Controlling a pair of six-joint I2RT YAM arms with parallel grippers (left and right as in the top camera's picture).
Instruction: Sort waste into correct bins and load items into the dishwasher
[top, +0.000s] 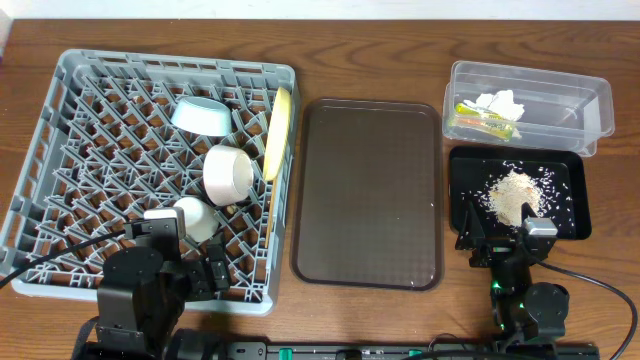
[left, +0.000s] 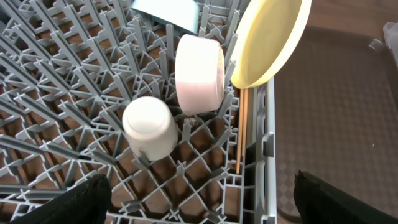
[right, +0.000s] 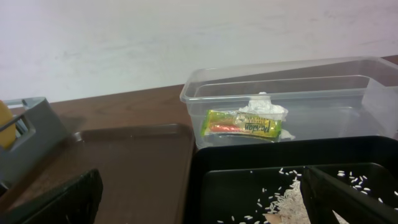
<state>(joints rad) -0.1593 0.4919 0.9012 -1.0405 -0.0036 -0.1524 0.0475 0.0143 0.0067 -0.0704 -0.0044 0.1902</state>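
While yellow plate (top: 278, 132), blue bowl (top: 202, 115), cream bowl (top: 228, 174) & chopsticks (left: 240, 134) sit in rack (top: 40, 150) just ahead of L gripper (left: 202, 193), wrapper (right: 245, 123) & tissue (right: 264, 109) lie in clear tub (right: 280, 78), rice (top: 514, 195) in black tray (top: 570, 165) by R gripper (right: 199, 199). Both grippers wide open, holding nothing.

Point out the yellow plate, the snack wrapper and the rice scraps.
yellow plate (left: 270, 40), left wrist view, centre of its face.
snack wrapper (right: 242, 126), right wrist view, middle of its label.
rice scraps (top: 513, 195), overhead view, centre of the pile.
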